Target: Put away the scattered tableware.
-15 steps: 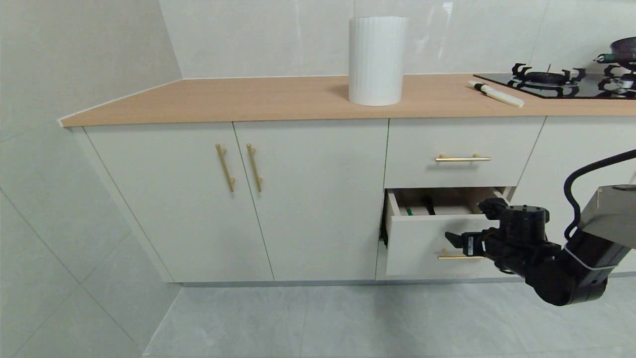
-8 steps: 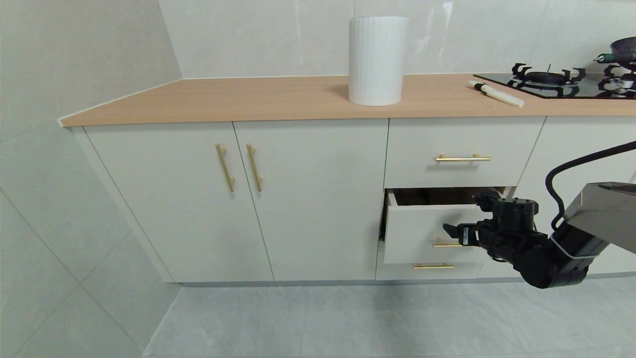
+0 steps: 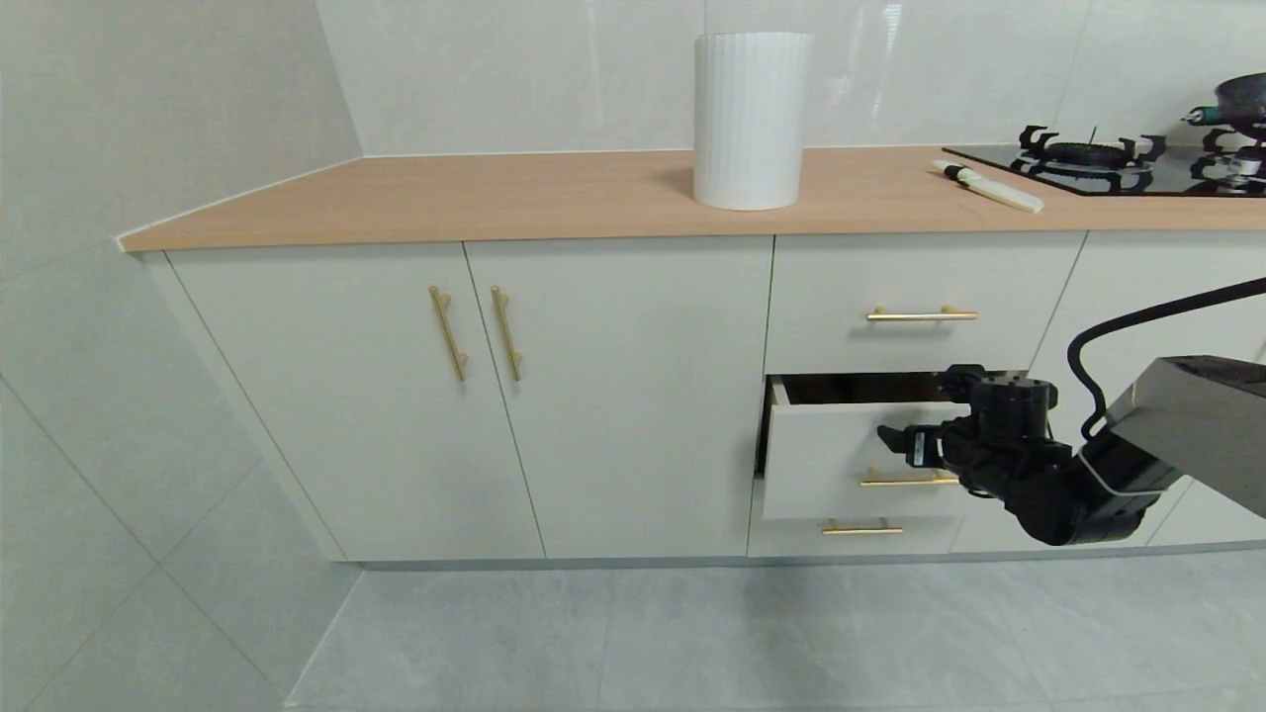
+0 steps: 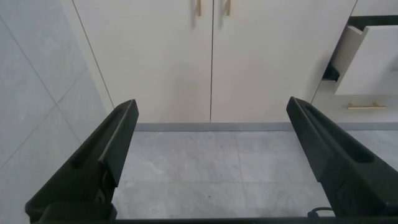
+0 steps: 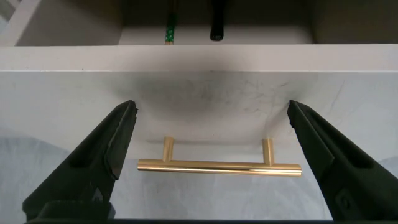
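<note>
Pushed white drawer (image 3: 851,460) at 4 o'clock partway shut within 1 second, with right gripper (image 5: 211,112) wide open at its front. Left cream-white knife (image 3: 986,187) lying on wooden counter (image 3: 495,198) at 2 o'clock, unstowed.

My right gripper (image 3: 898,441) moves in toward the cabinet, jaws spread. The middle drawer (image 3: 826,450) slides about halfway shut, uncovering the lower drawer's handle (image 3: 861,529) in head view.
</note>
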